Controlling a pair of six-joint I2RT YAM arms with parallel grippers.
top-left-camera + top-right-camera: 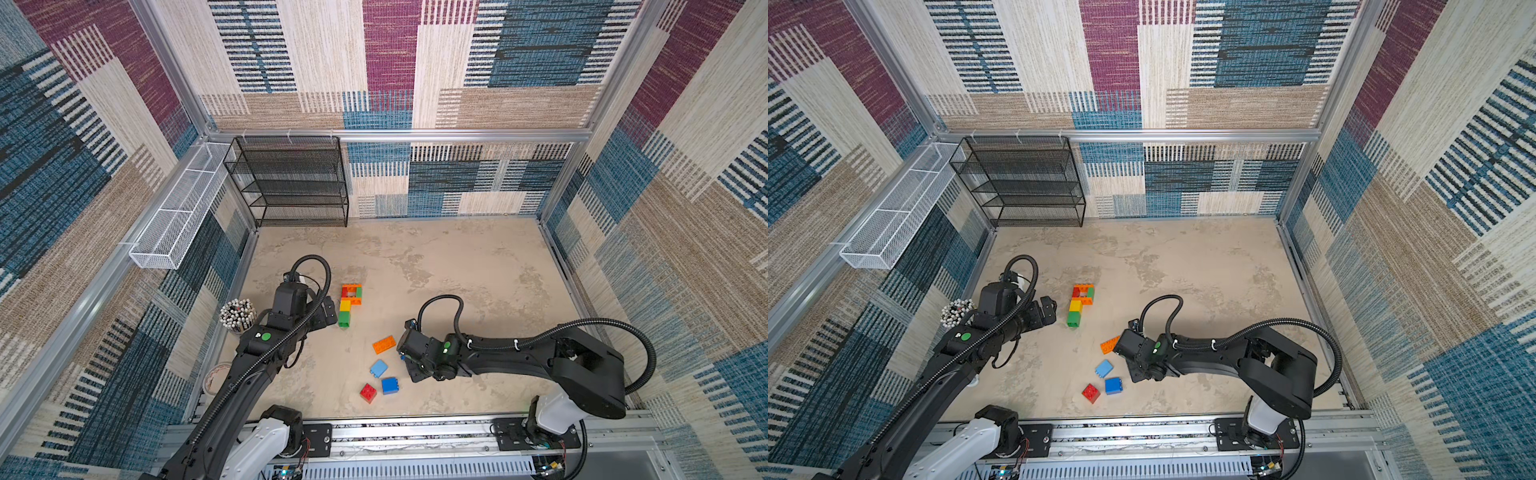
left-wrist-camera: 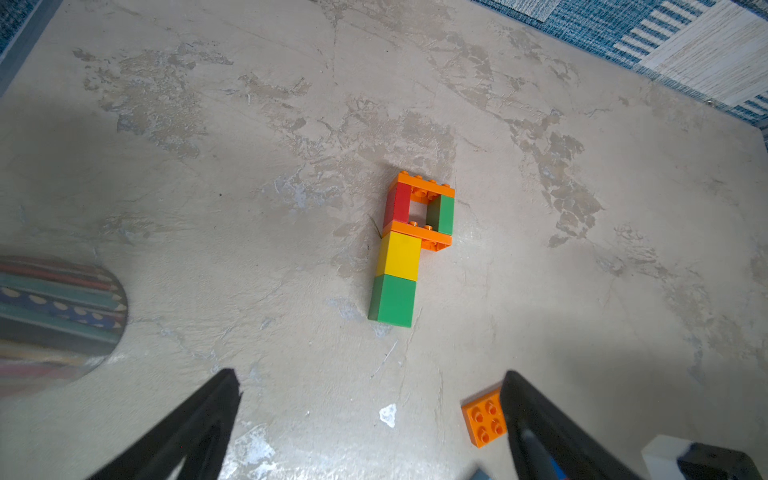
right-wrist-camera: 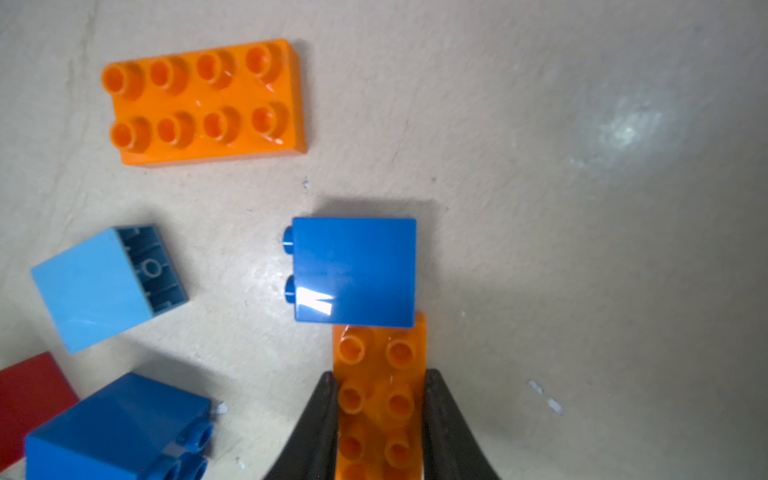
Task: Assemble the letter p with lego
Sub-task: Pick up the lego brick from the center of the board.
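A P-shaped lego build [image 1: 349,305] [image 1: 1080,305] [image 2: 409,245] of orange, red, green and yellow bricks lies flat on the floor. My left gripper [image 2: 370,376] hovers beside its foot, open and empty. My right gripper [image 3: 378,376] is shut on a long orange brick [image 3: 378,399], its fingers pressed against both long sides. A blue brick [image 3: 353,270] lying on its side covers that brick's far end. In both top views the held brick is hidden under the right wrist [image 1: 415,351]. Loose beside it lie an orange brick [image 1: 383,344] [image 3: 203,102], a light blue brick [image 1: 378,368] [image 3: 95,286], a blue brick [image 1: 390,385] and a red brick [image 1: 368,392].
A cup of pencils [image 1: 237,313] [image 2: 54,316] stands by the left wall, close to the left arm. A black mesh shelf [image 1: 291,183] fills the back left corner, with a white mesh basket [image 1: 178,216] on the left wall. Patterned walls enclose the floor on three sides.
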